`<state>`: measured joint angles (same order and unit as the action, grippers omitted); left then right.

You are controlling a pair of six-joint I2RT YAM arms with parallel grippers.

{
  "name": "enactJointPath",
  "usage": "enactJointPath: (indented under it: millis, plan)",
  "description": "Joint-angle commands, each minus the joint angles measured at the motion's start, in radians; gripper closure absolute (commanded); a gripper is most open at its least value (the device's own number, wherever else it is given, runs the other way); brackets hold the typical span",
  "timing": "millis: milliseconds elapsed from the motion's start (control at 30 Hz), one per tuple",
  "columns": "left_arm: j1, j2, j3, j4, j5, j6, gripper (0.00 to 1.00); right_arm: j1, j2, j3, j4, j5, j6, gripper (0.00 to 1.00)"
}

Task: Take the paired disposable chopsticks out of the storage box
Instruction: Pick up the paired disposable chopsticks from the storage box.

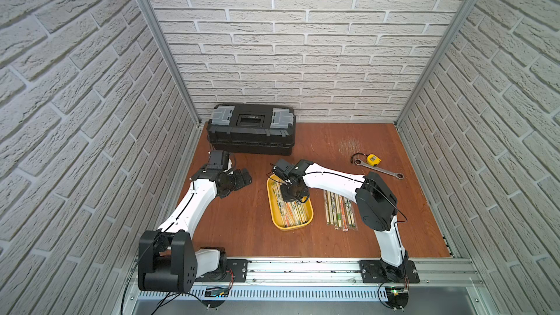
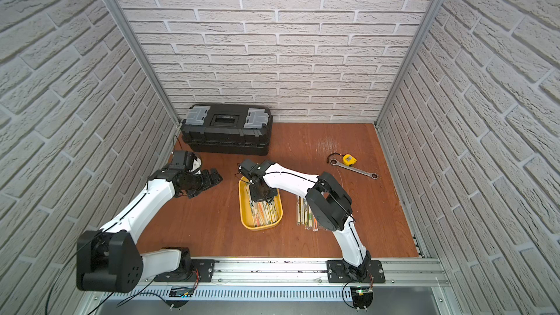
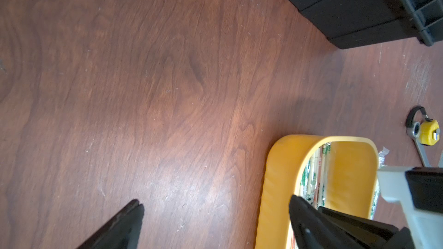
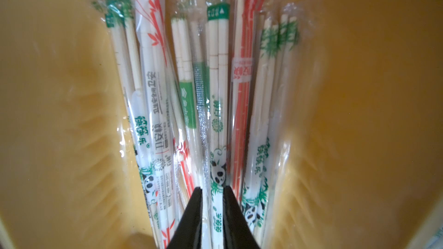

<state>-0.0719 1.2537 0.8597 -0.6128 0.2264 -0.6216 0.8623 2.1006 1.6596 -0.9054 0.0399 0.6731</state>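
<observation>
The storage box (image 1: 273, 207) (image 2: 243, 207) is a shallow yellow tray in the middle of the wooden table. Several paired disposable chopsticks (image 1: 296, 212) (image 2: 266, 212) lie in it in printed clear sleeves. My right gripper (image 1: 288, 196) (image 2: 257, 193) reaches down into the tray's far half. In the right wrist view, the right gripper (image 4: 212, 189) is part open around one sleeved pair with green panda print (image 4: 217, 120), with the tray wall (image 4: 60, 92) all round. My left gripper (image 1: 242, 178) (image 2: 212, 178) (image 3: 215, 200) hangs open and empty to the left of the tray (image 3: 275, 176).
Several sleeved chopstick pairs (image 1: 339, 211) (image 2: 306, 213) lie in a row on the table right of the tray, partly under the right arm. A black toolbox (image 1: 251, 134) stands at the back left. A yellow tape measure (image 1: 373, 159) and a wrench (image 1: 382, 170) lie back right.
</observation>
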Motion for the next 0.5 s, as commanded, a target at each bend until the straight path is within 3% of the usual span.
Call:
enactJointPath:
  millis: [0,467]
  plan:
    - [0.010,0.001,-0.010,0.021,0.008,0.011,0.02,0.007,0.040,0.017,-0.011,0.004,-0.008,0.81]
    - [0.013,0.006,-0.016,0.028,0.010,0.007,0.02,0.003,0.051,0.007,-0.009,0.011,-0.007,0.84]
